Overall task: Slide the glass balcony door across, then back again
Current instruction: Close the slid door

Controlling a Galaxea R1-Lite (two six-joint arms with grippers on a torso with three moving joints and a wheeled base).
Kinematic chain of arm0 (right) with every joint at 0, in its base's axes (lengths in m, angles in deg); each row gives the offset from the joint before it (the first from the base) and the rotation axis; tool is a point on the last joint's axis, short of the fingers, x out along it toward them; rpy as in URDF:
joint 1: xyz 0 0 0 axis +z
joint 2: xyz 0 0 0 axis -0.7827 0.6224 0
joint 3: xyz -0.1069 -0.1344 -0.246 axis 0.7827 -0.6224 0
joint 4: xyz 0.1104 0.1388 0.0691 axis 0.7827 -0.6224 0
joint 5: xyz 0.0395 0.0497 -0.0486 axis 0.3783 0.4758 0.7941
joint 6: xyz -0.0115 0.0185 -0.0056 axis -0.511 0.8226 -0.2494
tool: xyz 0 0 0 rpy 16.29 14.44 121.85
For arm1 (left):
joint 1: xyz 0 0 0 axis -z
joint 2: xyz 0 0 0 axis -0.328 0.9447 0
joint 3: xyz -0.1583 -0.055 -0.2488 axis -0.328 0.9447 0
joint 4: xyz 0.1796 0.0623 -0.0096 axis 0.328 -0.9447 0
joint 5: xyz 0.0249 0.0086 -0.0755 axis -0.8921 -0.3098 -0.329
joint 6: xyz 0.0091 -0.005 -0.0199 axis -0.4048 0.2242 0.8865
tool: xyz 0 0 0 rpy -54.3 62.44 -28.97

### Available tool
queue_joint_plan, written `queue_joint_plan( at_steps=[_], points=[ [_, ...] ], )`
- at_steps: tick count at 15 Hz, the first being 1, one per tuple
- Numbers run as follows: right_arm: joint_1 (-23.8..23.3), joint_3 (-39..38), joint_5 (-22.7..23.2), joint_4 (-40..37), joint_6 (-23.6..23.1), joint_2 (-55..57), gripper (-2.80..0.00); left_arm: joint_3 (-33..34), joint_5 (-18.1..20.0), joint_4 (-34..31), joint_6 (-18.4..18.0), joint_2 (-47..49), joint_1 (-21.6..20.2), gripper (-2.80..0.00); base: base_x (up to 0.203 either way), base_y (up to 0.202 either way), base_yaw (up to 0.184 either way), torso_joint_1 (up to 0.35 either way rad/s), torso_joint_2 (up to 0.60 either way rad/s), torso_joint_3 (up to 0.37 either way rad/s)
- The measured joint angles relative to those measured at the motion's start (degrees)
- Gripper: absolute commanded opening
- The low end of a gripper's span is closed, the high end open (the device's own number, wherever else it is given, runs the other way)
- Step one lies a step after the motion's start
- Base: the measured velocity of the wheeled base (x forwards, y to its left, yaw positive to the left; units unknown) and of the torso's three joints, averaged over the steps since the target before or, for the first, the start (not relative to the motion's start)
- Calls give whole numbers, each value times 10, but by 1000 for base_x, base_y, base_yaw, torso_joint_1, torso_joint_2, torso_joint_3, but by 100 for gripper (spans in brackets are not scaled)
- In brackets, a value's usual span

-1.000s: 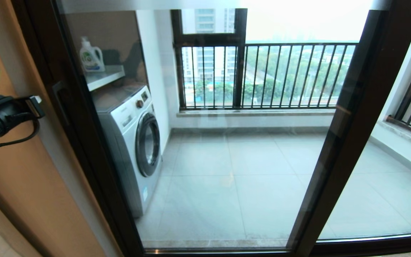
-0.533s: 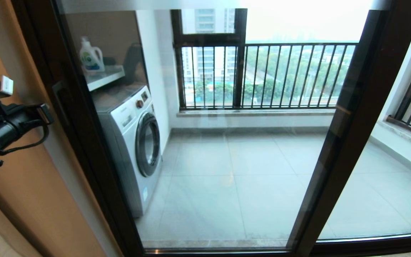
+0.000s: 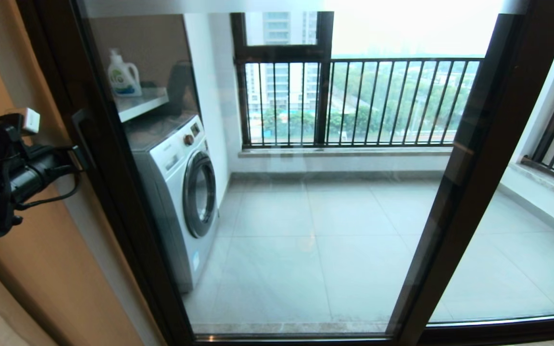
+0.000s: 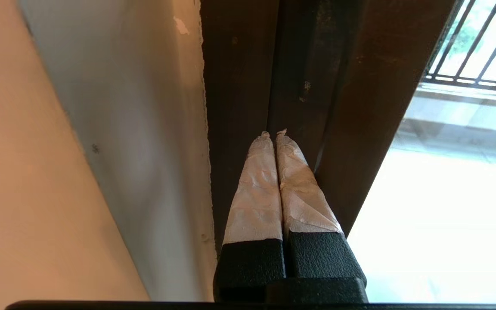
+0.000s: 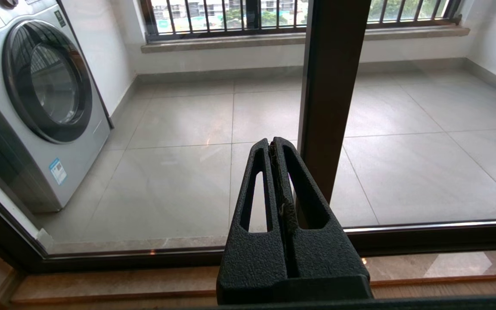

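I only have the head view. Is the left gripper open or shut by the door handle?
Observer: Shut. The left wrist view shows the left gripper with its taped fingers pressed together, tips close to the door frame.
Operator: Anything between them?
Observer: No, nothing is clamped.
Operator: I can't see the right gripper at all.
Observer: Its wrist view shows the right gripper shut and empty, pointing at the glass beside the middle upright.

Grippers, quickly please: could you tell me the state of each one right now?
Left gripper: shut, empty, tips at the glass balcony door frame.
Right gripper: shut, empty.
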Motion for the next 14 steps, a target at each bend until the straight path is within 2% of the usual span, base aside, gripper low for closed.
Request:
queue_joint_plan(
  at_steps=[9, 14],
  points=[
    [0, 0, 0, 0, 0, 0, -280, 1, 3, 3, -1, -15, 55, -280, 0, 0, 0, 0, 0, 0],
    [1, 0, 0, 0, 0, 0, -280, -3, -2, -1, -2, -20, 61, -280, 0, 0, 0, 0, 0, 0]
  ],
)
